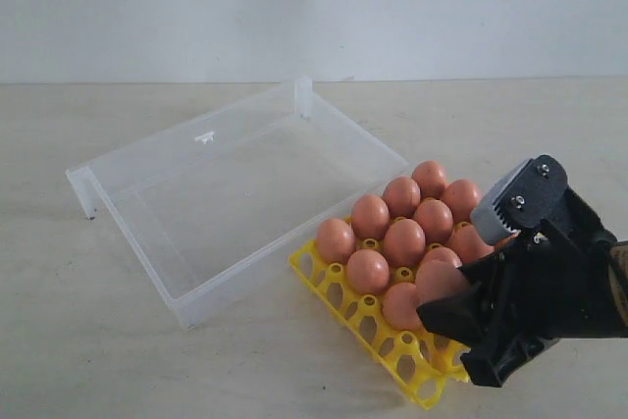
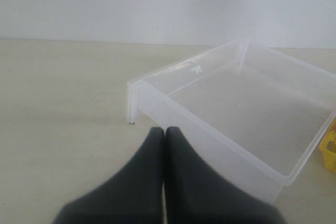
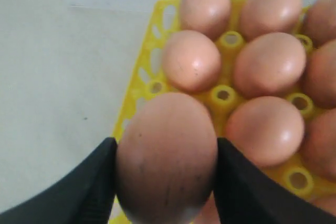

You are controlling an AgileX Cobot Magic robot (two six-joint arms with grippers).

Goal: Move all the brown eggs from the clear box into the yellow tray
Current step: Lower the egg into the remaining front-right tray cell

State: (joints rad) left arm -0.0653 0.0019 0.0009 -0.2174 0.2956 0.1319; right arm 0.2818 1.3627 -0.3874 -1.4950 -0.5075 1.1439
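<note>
Black fingers [image 3: 84, 187] of the right hand [image 3: 165, 182] are clamped on either side of one brown egg [image 3: 167, 145], which sits square between them with its long axis roughly upright. The shell is smooth and orange-brown, with a few faint dark flecks and a dull sheen. It hangs just above the near corner of the yellow tray [image 1: 402, 345], over the row of open cups along that edge.

This looks like the placing step: the egg is carried over and not yet seated. The next move probably calls for centring it over a free cup, clear of the raised pegs and of the neighbouring egg [image 3: 191, 60], then lowering it gently before the fingers part.

Behind it, the other brown eggs [image 1: 403, 240] fill the tray's farther rows, packed close and touching. The clear box [image 1: 245, 193] lies just beside the tray on the pale bench [image 1: 98, 360] and shows no egg inside, so the task seems nearly done.

The left hand [image 2: 164, 135] has its fingers pressed together on nothing and sits short of the box's end.
</note>
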